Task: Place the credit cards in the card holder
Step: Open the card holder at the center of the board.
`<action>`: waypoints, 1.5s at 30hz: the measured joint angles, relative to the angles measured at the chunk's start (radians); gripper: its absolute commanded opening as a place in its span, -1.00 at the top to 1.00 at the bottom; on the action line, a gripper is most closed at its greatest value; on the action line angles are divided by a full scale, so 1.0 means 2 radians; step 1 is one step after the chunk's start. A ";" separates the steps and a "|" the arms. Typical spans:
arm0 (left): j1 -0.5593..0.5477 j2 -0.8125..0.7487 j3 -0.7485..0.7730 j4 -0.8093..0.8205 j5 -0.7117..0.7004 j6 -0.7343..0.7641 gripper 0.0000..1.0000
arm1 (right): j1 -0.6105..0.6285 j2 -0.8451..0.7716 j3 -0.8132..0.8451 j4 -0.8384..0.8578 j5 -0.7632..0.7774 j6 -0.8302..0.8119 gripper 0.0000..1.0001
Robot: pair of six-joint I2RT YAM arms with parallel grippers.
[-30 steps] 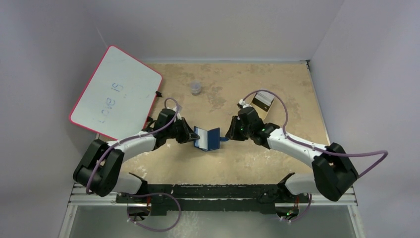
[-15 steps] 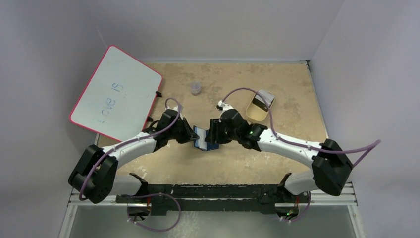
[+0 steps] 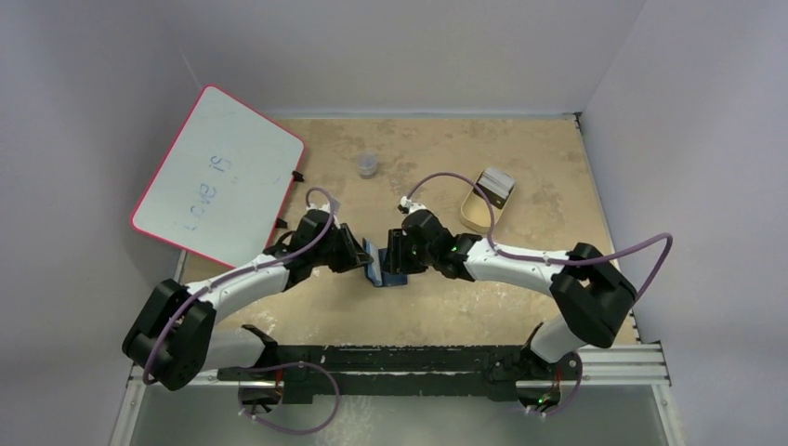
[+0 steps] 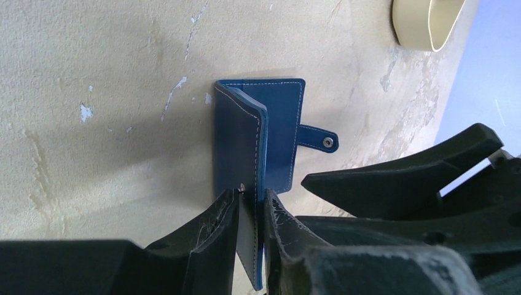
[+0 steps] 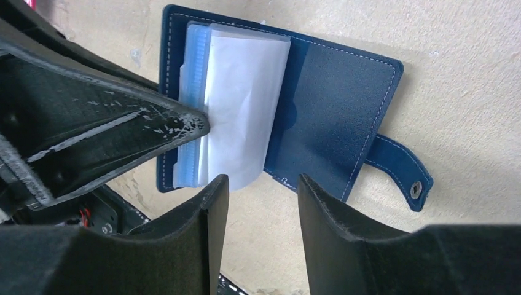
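Note:
The navy card holder (image 3: 385, 268) lies open at the table's middle. My left gripper (image 4: 250, 200) is shut on one flap of the card holder (image 4: 276, 129) and holds it upright. In the right wrist view the holder (image 5: 335, 104) shows pale blue-grey inner pockets (image 5: 236, 110) and a snap tab (image 5: 402, 175). My right gripper (image 5: 263, 184) is open and empty, just in front of the pockets' lower edge. Pale grey-white cards (image 3: 496, 182) sit at the far end of the tan tray. No card is in either gripper.
The tan oval tray (image 3: 472, 216) lies behind the right arm, also in the left wrist view (image 4: 424, 27). A pink-edged whiteboard (image 3: 218, 172) leans at the far left. A small clear cup (image 3: 368, 165) stands at the back middle.
My right arm has swung left from beside the tray to right up against the card holder. The holder's open flaps now look closer together. The left gripper has kept its hold.

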 measured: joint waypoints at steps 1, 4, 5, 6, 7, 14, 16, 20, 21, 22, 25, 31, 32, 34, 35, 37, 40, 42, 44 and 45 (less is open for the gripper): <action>0.000 -0.003 -0.001 0.000 0.000 0.000 0.78 | 0.000 0.002 -0.001 0.000 0.000 0.001 0.11; 0.000 -0.004 -0.001 0.003 0.000 0.000 0.83 | -0.002 0.008 -0.002 0.003 0.000 0.002 0.16; 0.000 -0.004 -0.001 0.004 0.001 0.000 0.80 | -0.003 0.011 -0.002 0.006 0.000 0.002 0.17; 0.000 -0.004 -0.001 0.005 0.001 0.000 0.74 | -0.004 0.014 -0.002 0.008 0.000 0.002 0.18; 0.000 -0.003 -0.001 0.006 0.001 0.000 0.67 | -0.005 0.018 -0.002 0.011 0.000 0.002 0.19; 0.000 -0.001 -0.007 0.014 0.001 -0.004 1.00 | -0.014 0.047 -0.005 0.036 -0.001 0.002 0.30; 0.000 0.000 -0.008 0.014 0.003 -0.006 0.96 | -0.020 0.055 -0.011 0.044 -0.006 0.002 0.30; -0.002 -0.004 -0.013 0.021 0.005 -0.011 0.78 | -0.030 0.066 -0.021 0.055 -0.022 0.002 0.29; -0.002 -0.008 -0.016 0.024 0.004 -0.013 0.75 | -0.031 0.067 -0.021 0.057 -0.024 0.002 0.29; -0.002 -0.014 -0.022 0.025 0.004 -0.016 0.73 | -0.033 0.069 -0.021 0.059 -0.027 0.001 0.29; -0.002 -0.026 -0.031 0.024 0.003 -0.017 0.70 | -0.033 0.073 -0.021 0.068 -0.031 0.001 0.29; -0.002 -0.027 -0.031 0.021 0.003 -0.015 0.53 | -0.034 0.073 -0.021 0.069 -0.031 0.001 0.30; -0.002 -0.028 -0.031 0.019 0.002 -0.014 0.53 | -0.034 0.073 -0.021 0.069 -0.031 0.001 0.31; -0.002 -0.030 -0.031 0.016 0.001 -0.008 0.58 | -0.035 0.073 -0.021 0.069 -0.030 0.001 0.32; -0.002 -0.031 -0.031 0.015 -0.001 -0.006 0.60 | -0.035 0.073 -0.021 0.069 -0.029 0.001 0.32; -0.002 -0.036 -0.031 0.008 -0.005 -0.001 0.60 | -0.036 0.073 -0.021 0.068 -0.028 0.001 0.31; -0.002 -0.046 -0.031 -0.005 -0.011 0.009 0.52 | -0.036 0.073 -0.021 0.068 -0.027 0.001 0.31; -0.002 -0.051 -0.030 -0.010 -0.014 0.012 0.53 | -0.036 0.073 -0.021 0.069 -0.028 0.002 0.31; -0.002 -0.052 -0.030 -0.012 -0.017 0.014 0.56 | -0.036 0.073 -0.022 0.070 -0.028 0.002 0.31; -0.002 -0.052 -0.030 -0.012 -0.018 0.015 0.57 | -0.036 0.073 -0.022 0.070 -0.028 0.002 0.31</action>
